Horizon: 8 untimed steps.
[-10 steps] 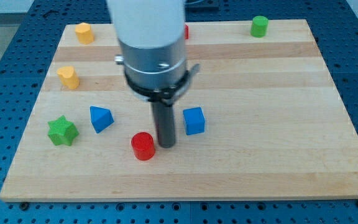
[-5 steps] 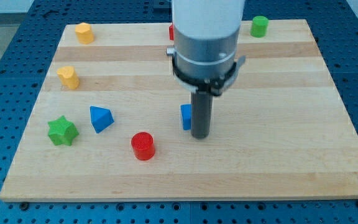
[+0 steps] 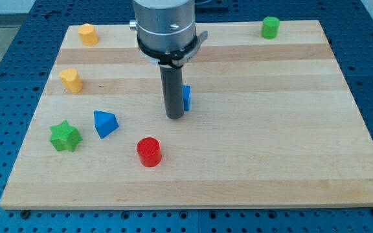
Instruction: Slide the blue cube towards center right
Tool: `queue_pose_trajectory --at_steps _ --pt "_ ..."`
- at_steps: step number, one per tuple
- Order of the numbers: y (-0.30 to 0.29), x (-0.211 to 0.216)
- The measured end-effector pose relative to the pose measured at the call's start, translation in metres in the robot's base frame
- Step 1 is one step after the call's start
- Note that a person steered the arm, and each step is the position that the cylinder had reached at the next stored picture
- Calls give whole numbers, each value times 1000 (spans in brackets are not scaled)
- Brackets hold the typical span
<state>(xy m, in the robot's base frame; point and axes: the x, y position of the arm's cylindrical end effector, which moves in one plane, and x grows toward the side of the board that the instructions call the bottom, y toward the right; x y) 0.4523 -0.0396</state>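
The blue cube [image 3: 187, 98] sits near the board's middle, mostly hidden behind my rod; only its right edge shows. My tip [image 3: 174, 117] rests on the board at the cube's left and slightly below it, touching or nearly touching it. The rod hangs from the grey and white arm body at the view's top centre.
A red cylinder [image 3: 149, 152] lies below left of the tip. A blue pyramid-like block [image 3: 105, 123] and a green star [image 3: 65, 136] lie at the left. Two yellow blocks [image 3: 71, 80] [image 3: 87, 33] sit at upper left. A green cylinder [image 3: 270, 27] stands at top right.
The rod swung from the cube's left to its right, then back to its left and upward. The blue cube has moved up and to the left.
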Motion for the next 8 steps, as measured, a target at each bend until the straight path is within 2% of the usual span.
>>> queue_pose_trajectory --at_steps 4,6,7,8 --pt "-11 -73" --pt "29 -71" --pt "32 -87" --pt "60 -90"
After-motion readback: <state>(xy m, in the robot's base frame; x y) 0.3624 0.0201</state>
